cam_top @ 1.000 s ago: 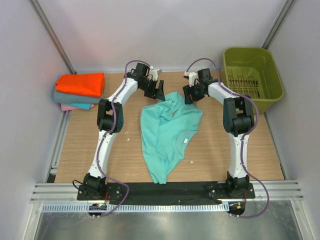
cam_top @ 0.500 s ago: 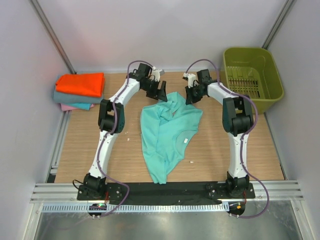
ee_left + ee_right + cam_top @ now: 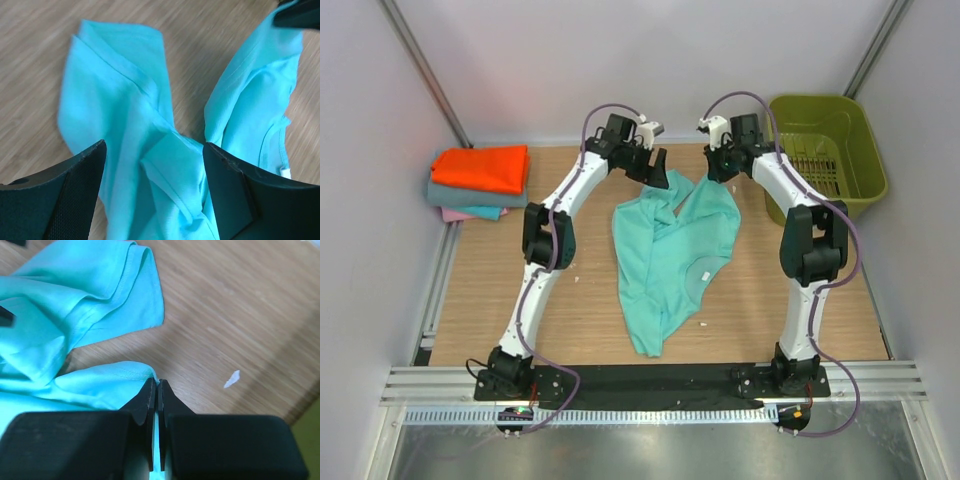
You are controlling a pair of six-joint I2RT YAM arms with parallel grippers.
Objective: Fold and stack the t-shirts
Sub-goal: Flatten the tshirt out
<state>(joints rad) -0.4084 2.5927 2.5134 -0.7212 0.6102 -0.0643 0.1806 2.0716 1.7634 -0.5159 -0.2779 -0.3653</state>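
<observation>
The shirt (image 3: 670, 250), lying long from far edge to near, is pinched by the right gripper (image 3: 156, 383); the left gripper (image 3: 154, 147) is spread wide above its far-left part.

The mint-green t-shirt (image 3: 670, 250) lay unfolded and crumpled in the middle of the table (image 3: 470, 290), long and narrowing to a point toward the near edge. Its far end split into a V of two peaks. The right peak's edge was pinched thin between the closed fingers of the right tool (image 3: 158, 384). A small white neck label (image 3: 702, 277) showed on the shirt's right half. Loose folds and stitched hems ran across the cloth. Well apart, at the table's far left corner, three folded shirts sat stacked: the orange t-shirt (image 3: 480, 168) on top, the grey-teal t-shirt (image 3: 470, 195) beneath it, and the pink t-shirt (image 3: 455, 214) at the bottom with only its edge showing.
</observation>
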